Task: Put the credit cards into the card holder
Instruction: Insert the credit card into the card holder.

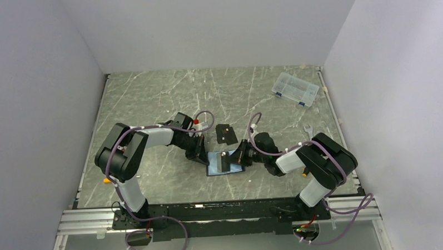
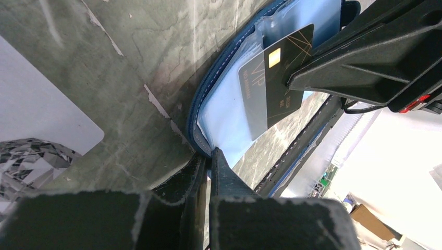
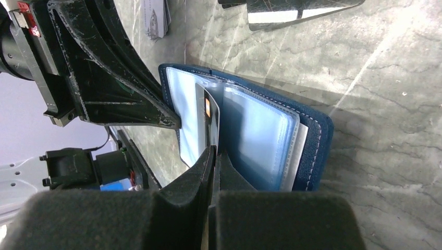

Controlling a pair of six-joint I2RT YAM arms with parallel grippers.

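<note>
A grey-green marbled table [image 1: 152, 105] fills the floor of a white-walled enclosure. Two black and white robot arms reach in from the near edge, the left arm [image 1: 126, 153] and the right arm [image 1: 320, 160], and their tips meet over the middle of the table.

Between them lies the card holder [image 1: 218, 164], a navy-blue wallet opened flat on the table with its pale blue inside and clear plastic sleeves facing up. Just beyond it sits a dark flat rectangle [image 1: 225, 133]. Well apart, near the far right corner, rests a clear plastic organizer box [image 1: 296, 89] with blue clasps.

The left gripper [image 2: 207, 156] is closed on the card holder's stitched edge, pinching it between its fingertips. The right gripper [image 3: 213, 151] is closed on a dark credit card [image 2: 279, 88] with a gold chip and thin gold lines, gripping it by one edge. The card stands over the open card holder, and part of it lies beneath one of the clear sleeves.

A pale credit card [image 2: 41, 109] with a silver faceted pattern lies flat on the table near the left gripper, outside the card holder.
</note>
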